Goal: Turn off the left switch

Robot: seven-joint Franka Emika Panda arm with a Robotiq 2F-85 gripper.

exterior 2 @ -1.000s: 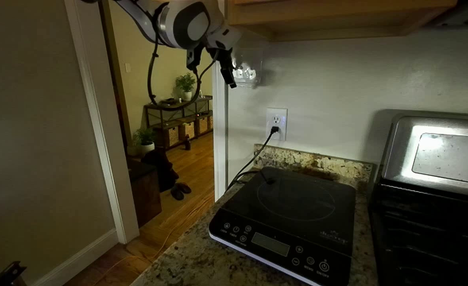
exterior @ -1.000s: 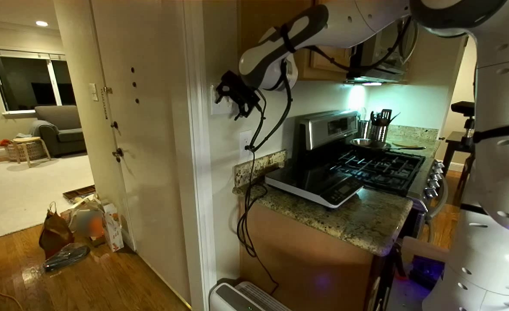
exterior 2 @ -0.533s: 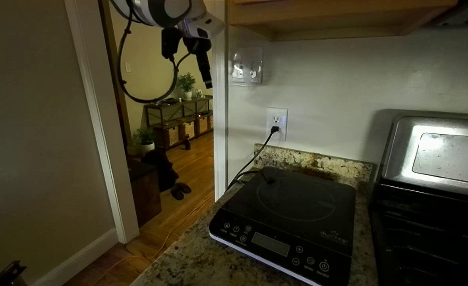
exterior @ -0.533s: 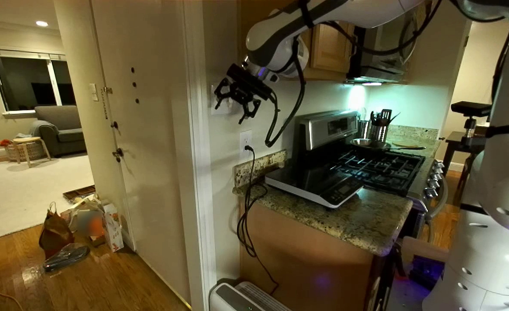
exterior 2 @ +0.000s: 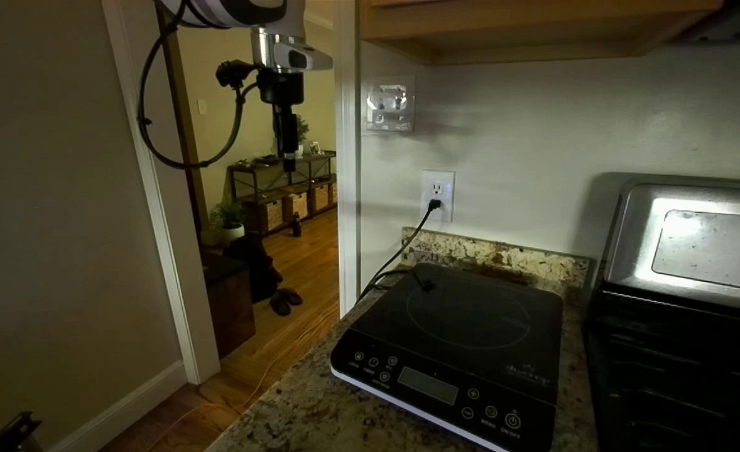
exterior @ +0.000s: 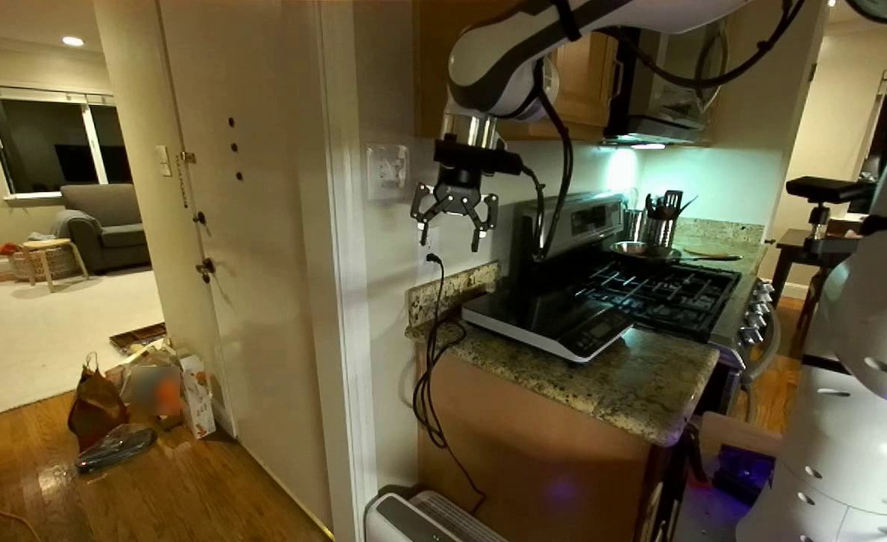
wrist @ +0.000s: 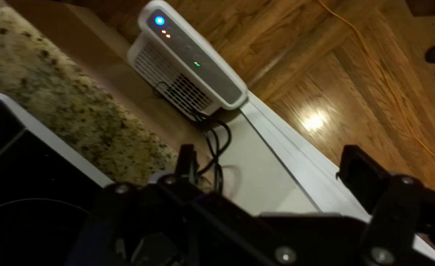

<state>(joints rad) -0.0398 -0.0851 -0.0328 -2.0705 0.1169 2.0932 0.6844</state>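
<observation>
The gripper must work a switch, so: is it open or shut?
Open: in an exterior view the gripper has its jaws spread apart, and the wrist view shows a wide gap between them.

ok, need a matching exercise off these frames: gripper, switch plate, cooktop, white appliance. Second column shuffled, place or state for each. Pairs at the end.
Column 1
1. Gripper
2. Switch plate
3. Cooktop
4. White appliance

Column 2
A. On the wall, higher than the outlet
B. Open, pointing down
C. Showing a blue light in the wrist view
D. On the speckled counter

Pairs: 1-B, 2-A, 3-D, 4-C
</observation>
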